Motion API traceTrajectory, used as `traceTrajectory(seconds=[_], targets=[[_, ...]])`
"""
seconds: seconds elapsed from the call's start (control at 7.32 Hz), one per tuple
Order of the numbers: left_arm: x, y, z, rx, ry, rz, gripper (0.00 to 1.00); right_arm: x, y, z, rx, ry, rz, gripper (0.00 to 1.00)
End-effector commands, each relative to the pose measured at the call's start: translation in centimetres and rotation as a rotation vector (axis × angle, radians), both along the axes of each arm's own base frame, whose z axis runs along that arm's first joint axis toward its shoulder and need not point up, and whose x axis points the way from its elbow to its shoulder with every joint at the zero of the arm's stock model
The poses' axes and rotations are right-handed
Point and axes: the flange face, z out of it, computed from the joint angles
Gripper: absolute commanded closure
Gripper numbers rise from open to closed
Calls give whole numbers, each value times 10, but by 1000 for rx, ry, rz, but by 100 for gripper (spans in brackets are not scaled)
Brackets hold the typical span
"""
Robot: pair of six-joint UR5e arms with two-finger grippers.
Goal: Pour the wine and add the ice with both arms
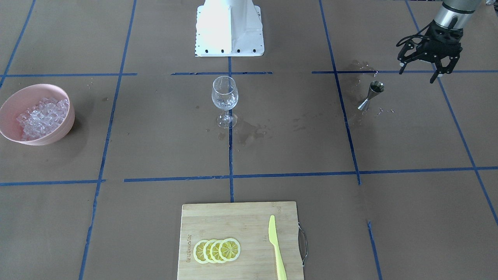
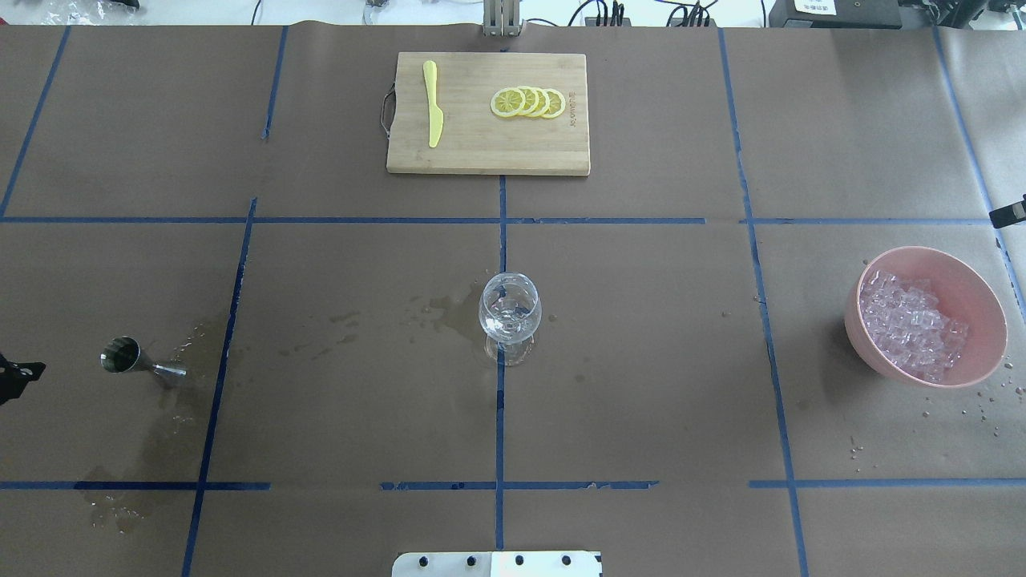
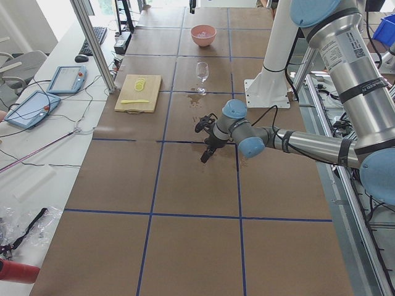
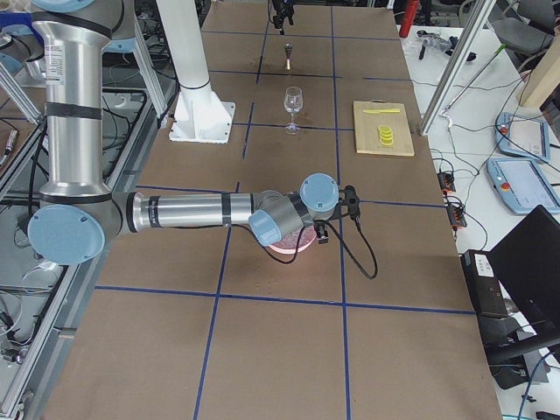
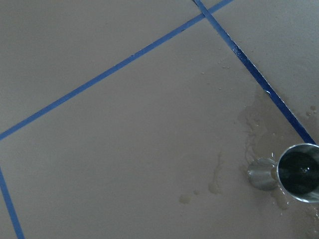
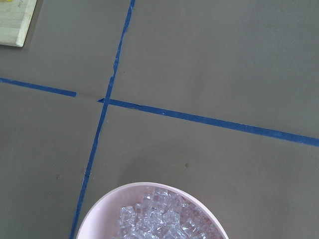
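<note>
A clear stemmed wine glass (image 1: 225, 97) (image 2: 510, 312) stands upright at the table's middle. The wine shows as dark wet patches (image 2: 445, 308) on the brown paper beside the glass (image 1: 249, 133) and around a steel jigger (image 1: 371, 95) (image 2: 132, 361) (image 5: 298, 173), which stands upright. The ice (image 1: 41, 116) (image 2: 910, 324) (image 6: 164, 219) is heaped in a pink bowl (image 1: 62, 130) (image 2: 986, 304) (image 6: 99, 211). My left gripper (image 1: 422, 72) hangs open and empty above the paper, apart from the jigger. My right gripper (image 2: 1008, 213) shows near the bowl; it is open.
A wooden cutting board (image 1: 218, 221) (image 2: 465, 152) with several lemon slices (image 1: 216, 250) and a yellow-green plastic knife (image 1: 276, 245) lies at the table edge farthest from the robot. The white robot pedestal (image 1: 229, 27) stands behind the glass. Blue tape lines grid the paper.
</note>
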Motion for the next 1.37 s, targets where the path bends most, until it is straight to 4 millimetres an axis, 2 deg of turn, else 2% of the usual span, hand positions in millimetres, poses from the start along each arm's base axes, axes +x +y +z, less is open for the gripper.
traceTrajectory(seconds=[0.0,0.14,0.27,0.41,0.55,0.68,1.09,1.23], targets=[[29,26,14,-10,2,-8,0,-1,0,3,-9,1,-2,0],[56,39,23,-23,54,-27,0,-1,1,3,-11,0,-2,0],[69,50,27,-19,110,-47,0,-1,1,3,-11,0,-2,0],[71,51,20,-16,167,-81,0,-1,1,3,-11,0,-2,0],[99,58,18,-29,204,-120,1,1,8,11,-23,-1,-4,0],[128,70,30,7,196,-167,1,1,11,14,-31,-1,-4,0],[130,68,27,29,256,-354,0,1,11,13,-26,-2,-4,0],[132,70,26,32,285,-421,3,1,11,13,-26,-2,-4,0]])
